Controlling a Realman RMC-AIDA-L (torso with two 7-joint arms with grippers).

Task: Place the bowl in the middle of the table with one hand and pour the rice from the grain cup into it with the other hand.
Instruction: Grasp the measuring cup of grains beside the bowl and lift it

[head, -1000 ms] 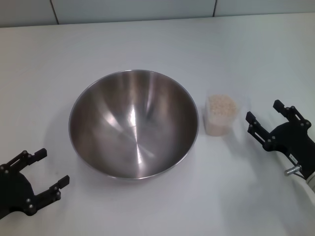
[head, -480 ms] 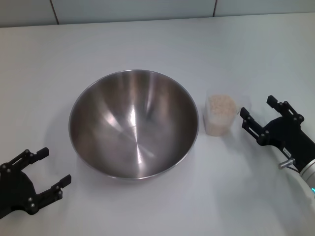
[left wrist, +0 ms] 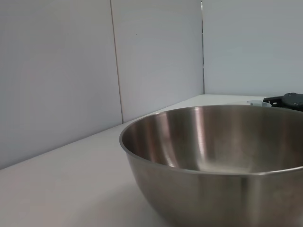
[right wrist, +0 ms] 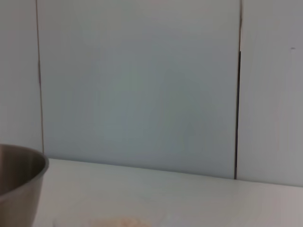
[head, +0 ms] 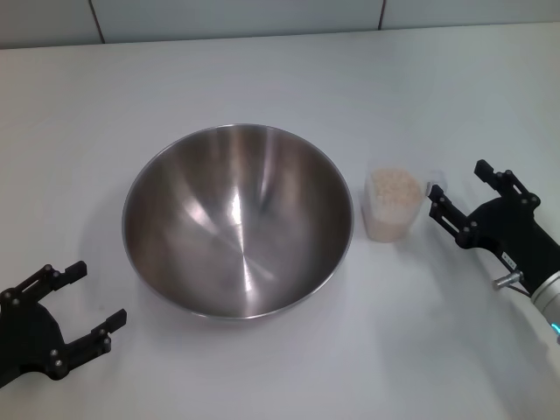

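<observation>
The large steel bowl (head: 238,219) stands empty in the middle of the white table (head: 262,79); it also fills the left wrist view (left wrist: 222,161) and shows at the edge of the right wrist view (right wrist: 16,189). The clear grain cup (head: 392,204), full of rice (head: 392,186), stands upright just right of the bowl. My right gripper (head: 457,186) is open, just right of the cup, its fingers (head: 444,213) close to the cup but not around it. My left gripper (head: 92,302) is open and empty at the table's front left, apart from the bowl.
A grey panelled wall (head: 236,17) runs along the table's far edge. Bare tabletop lies behind the bowl and along the front.
My right gripper has moved left toward the grain cup and a little farther up the table. The left gripper, bowl and cup have not moved.
</observation>
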